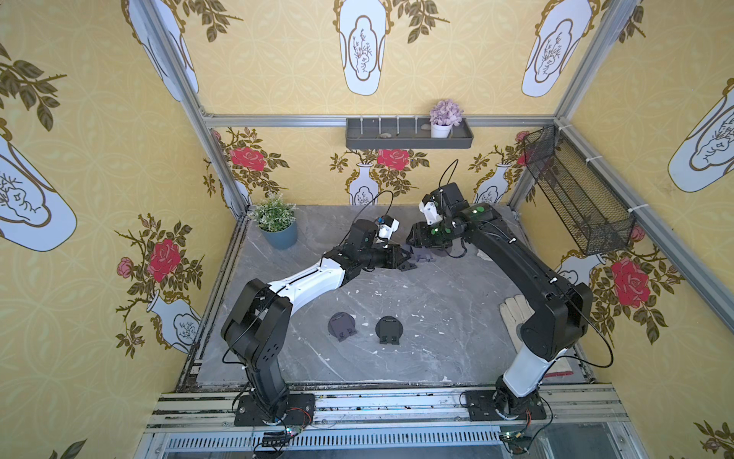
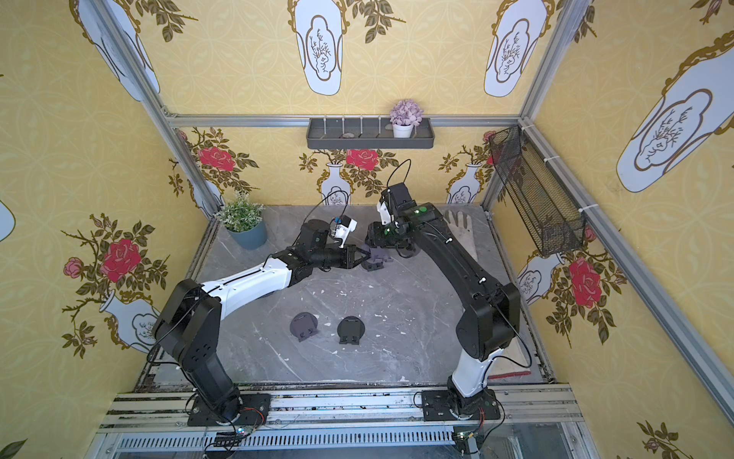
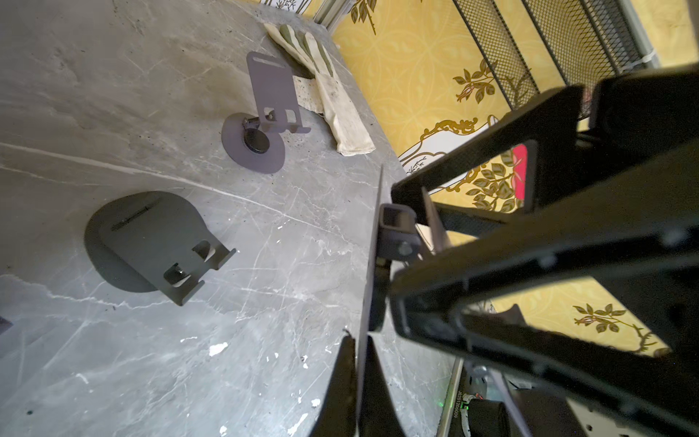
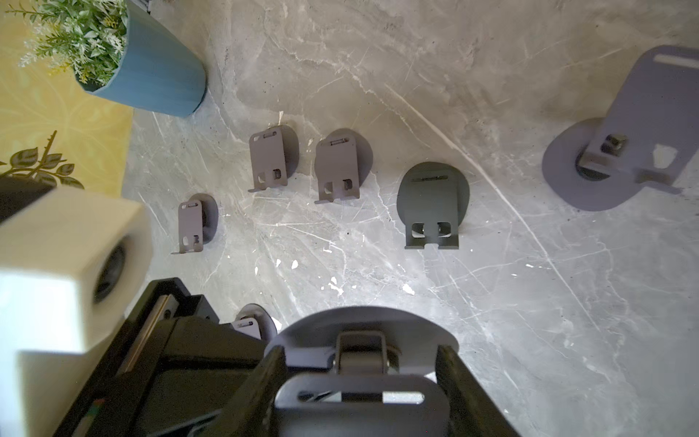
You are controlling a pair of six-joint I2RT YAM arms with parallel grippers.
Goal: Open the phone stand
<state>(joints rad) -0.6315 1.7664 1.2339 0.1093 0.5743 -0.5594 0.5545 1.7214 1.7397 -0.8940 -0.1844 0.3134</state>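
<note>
- Phone stand [image 1: 423, 255] [image 2: 377, 259]: grey-purple sheet metal. It hangs over mid-table toward the back wall, between the two arms' tools in both top views.
- Parts, from the right wrist view: a round base [image 4: 363, 326], a short hinge link [image 4: 361, 353] rising from it, and a slotted plate [image 4: 361, 410] in front. The plate stands off the base, not flat against it, and the link shows between them.
- Left wrist view: the base is seen edge-on as a thin line, with the hinge block just beside it.
- The base hangs clear of the marble table.
- Left gripper [image 1: 409, 264] [image 3: 357, 363]: reaches in from the left with its jaws fully closed, pinching the thin rim of the round base. There is one finger [image 3: 334, 382] on each face.
- Right gripper [image 1: 418, 246] [image 4: 361, 374]: reaches in from the right with its jaws about half apart, clamped on the slotted plate. Its fingers [image 4: 270, 372] sit against the plate's two side edges.
- Around it, left to right:
  - Potted plant [image 1: 278, 224] in a blue pot, back-left corner.
  - Grey-purple folded stand [image 1: 342, 326] and dark folded stand [image 1: 390, 329], near each other but apart, toward the front.
  - Work glove [image 1: 514, 312] beside the right arm's elbow.
- Opened stand [image 3: 264, 113]: upright on its own base, just beside a glove, well apart from the held one.
</note>
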